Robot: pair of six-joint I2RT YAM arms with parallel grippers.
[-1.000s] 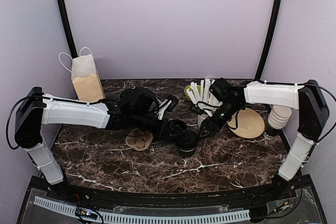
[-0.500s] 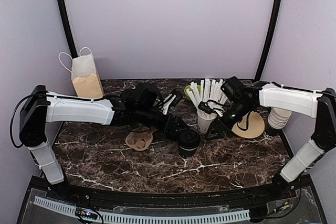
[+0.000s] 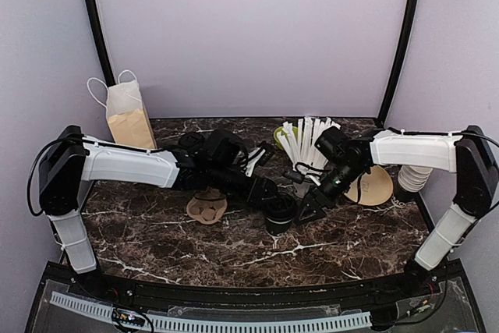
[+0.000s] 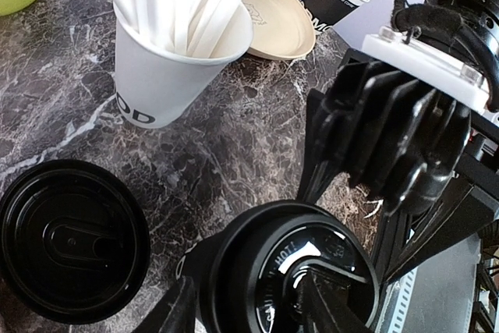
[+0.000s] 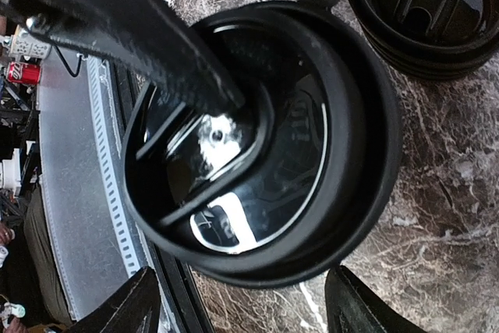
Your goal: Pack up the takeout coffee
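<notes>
Takeout coffee is standing upright, lid on, at the middle of the counter, with bare marble running from it to the near edge. Your right end effector is just to the right of the cup, fingers spread, not yet around it. Your left end effector is reaching over it, one finger outside the wall and one lying across the lid; you cannot tell whether it is pinching. Lid stack is sitting just beside it, straw cup near.

Lilac walls, dark marble table
</notes>
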